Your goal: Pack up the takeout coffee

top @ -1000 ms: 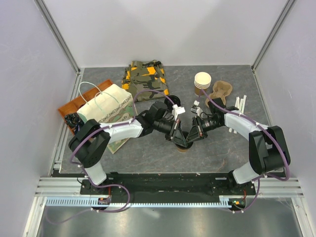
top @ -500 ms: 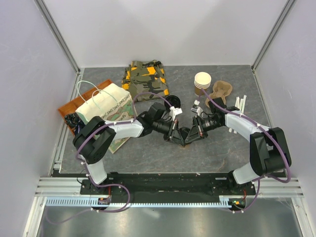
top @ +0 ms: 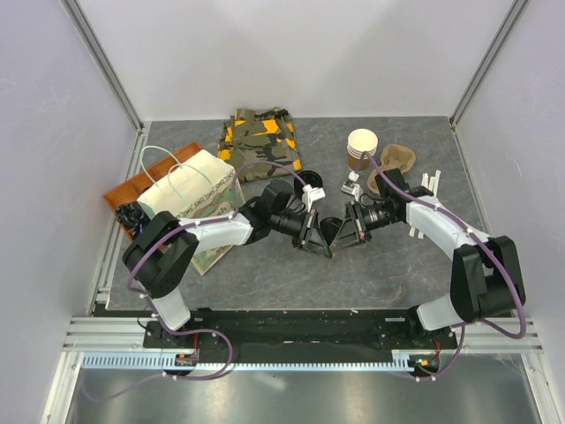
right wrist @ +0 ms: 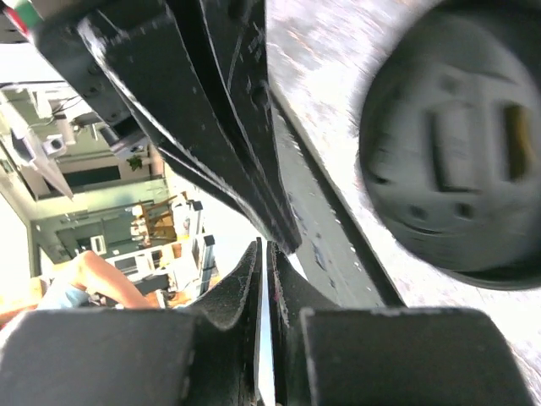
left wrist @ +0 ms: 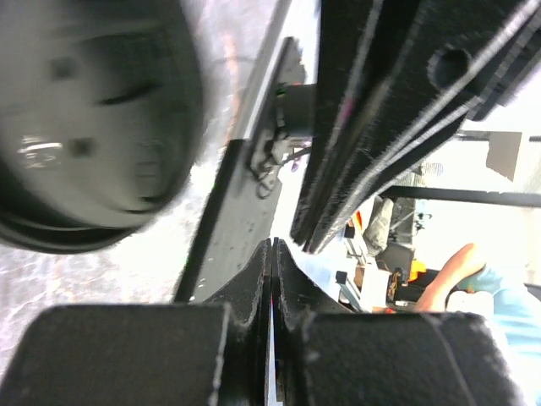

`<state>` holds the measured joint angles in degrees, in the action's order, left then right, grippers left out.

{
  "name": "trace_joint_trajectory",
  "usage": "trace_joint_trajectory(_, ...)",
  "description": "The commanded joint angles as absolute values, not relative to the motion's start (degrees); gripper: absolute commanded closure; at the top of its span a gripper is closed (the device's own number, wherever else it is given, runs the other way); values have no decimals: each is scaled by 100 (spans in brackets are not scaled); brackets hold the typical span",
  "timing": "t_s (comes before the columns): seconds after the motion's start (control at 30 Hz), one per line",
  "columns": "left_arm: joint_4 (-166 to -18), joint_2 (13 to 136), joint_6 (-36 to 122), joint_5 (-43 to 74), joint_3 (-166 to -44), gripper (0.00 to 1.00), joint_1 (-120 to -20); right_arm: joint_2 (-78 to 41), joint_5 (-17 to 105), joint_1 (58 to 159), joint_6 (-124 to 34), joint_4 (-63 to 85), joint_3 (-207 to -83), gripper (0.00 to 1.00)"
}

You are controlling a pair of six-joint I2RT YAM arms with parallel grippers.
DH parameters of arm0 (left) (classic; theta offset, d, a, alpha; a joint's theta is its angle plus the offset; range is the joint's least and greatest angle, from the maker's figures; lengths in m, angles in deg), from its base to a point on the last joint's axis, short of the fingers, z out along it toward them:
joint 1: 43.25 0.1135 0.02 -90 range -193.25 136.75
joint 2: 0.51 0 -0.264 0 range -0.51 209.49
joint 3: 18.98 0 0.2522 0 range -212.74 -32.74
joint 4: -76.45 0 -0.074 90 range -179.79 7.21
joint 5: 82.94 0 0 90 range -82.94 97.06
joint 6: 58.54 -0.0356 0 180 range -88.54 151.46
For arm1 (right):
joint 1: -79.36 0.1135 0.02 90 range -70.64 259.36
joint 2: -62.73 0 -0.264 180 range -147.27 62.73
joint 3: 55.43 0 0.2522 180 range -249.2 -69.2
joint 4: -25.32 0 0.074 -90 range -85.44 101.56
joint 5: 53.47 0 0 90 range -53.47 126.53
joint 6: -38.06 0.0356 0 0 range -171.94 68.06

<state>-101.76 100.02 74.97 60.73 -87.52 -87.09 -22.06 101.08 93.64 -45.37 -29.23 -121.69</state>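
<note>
- The left claw (left wrist: 271,249) was clenched, its two fingers pressed flat together with nothing between them.
- The right claw (right wrist: 263,247) was clenched the same way, fingers closed on each other and empty.
- From above, both arms reached inward and the two claws met tip to tip over the middle of the worktop (top: 265,274), tilted down toward it.
- The takeout coffee (right wrist: 452,139) showed in both wrist views only as a blurred round black lid: at the right of the right wrist view and at the left of the left wrist view, each time off to the side of the closed fingers and not between them.
- In each wrist view the other claw's dark fingers crossed the upper part of the picture, beside the lid.
- In the top view the cup was hidden in the dark spot where the claws met; whether either claw touched it could not be told.
- The printed paper bag (top: 190,190) lay near the left edge with its white handles up, against an orange tray (top: 128,190).
- A camouflage cloth (top: 263,132) lay at the far edge.
- A stack of lidless paper cups (top: 361,148) stood toward the far right corner, well apart from the claws.
</note>
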Motion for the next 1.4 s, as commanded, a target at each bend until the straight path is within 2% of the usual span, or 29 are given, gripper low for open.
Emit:
trace_joint_trajectory(0.0, -10430, 9529, 7532, 6077, -9187, 98, -8729, -1656, 10745, 9281, -4571, -2800, -12799, 87)
trace_joint_trajectory(0.2, -10218, 10029, 7646, 5751, -9751, 98, -8728, -1724, 10342, 8869, -4192, -2465, -13186, 86)
trace_joint_trajectory(0.4, -10666, 10399, 7901, 5794, -9637, 98, -8632, -2076, 10456, 8578, -4008, -2386, -13195, 87)
trace_joint_trajectory(1.37, -10508, 11146, 7954, 5750, -9453, 98, -8395, -2481, 10631, 8533, -3963, -2149, -12870, 87)
